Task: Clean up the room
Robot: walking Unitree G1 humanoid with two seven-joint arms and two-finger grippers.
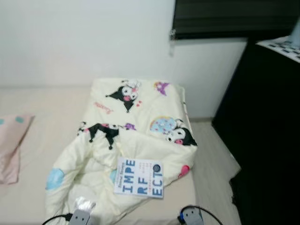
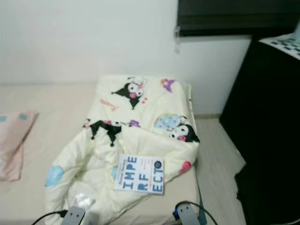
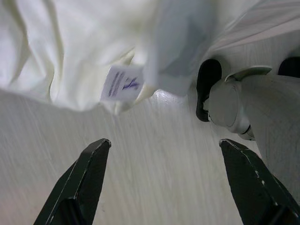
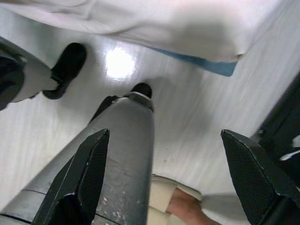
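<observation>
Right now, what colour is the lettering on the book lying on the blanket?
Blue letters on a white cover; the book shows best in the left eye view.

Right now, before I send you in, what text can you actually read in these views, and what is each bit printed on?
"IMPE / RF / ECT": big blue letters on the white book lying on the cartoon-print comforter.
Book's side strip and small print under the title: too small to read.
Pink script on the comforter: blurred, unreadable.
Care tag on the comforter's hanging edge: purple marks, unreadable.
</observation>
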